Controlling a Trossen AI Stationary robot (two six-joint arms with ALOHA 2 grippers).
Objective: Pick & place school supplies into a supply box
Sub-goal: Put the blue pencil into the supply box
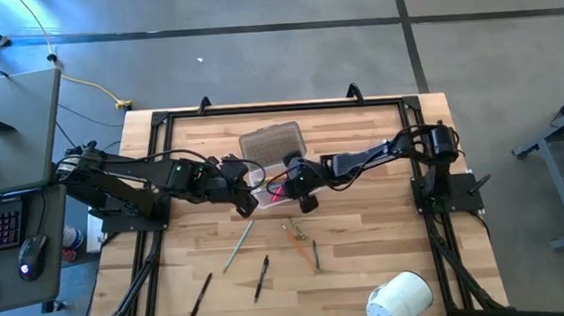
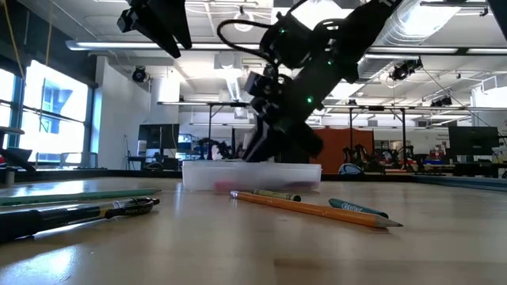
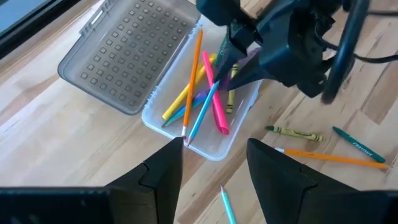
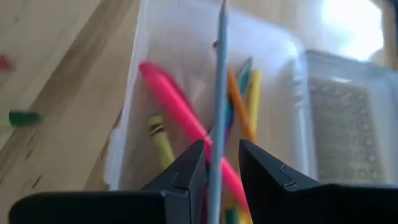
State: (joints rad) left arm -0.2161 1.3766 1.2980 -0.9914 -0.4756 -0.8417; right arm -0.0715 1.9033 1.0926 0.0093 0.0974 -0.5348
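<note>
A wooden table with a black frame stands on a grey concrete floor, and the low view shows a large hall with ceiling lights behind it. The supply box lies near the middle of the table, and its ribbed lid is folded open on the far side of it. The right gripper is directly above the supply box, and its fingers are partly open around a thin blue-grey pencil that points down into the box. In the left wrist view this pencil leans with its tip over the near rim of the box. Inside the supply box there are already a pink marker, an orange pencil, a yellow crayon and some more sticks. The left gripper hovers just beside the supply box, on its left side, with the fingers released and apart and nothing between them. Near the supply box, on its front side, an orange pencil, a yellow-green crayon and a teal crayon lie on the wood. Further from the supply box toward the front edge lie a light green pencil and two black pens, and a fat white roll stands well apart from the box at the front right corner
</note>
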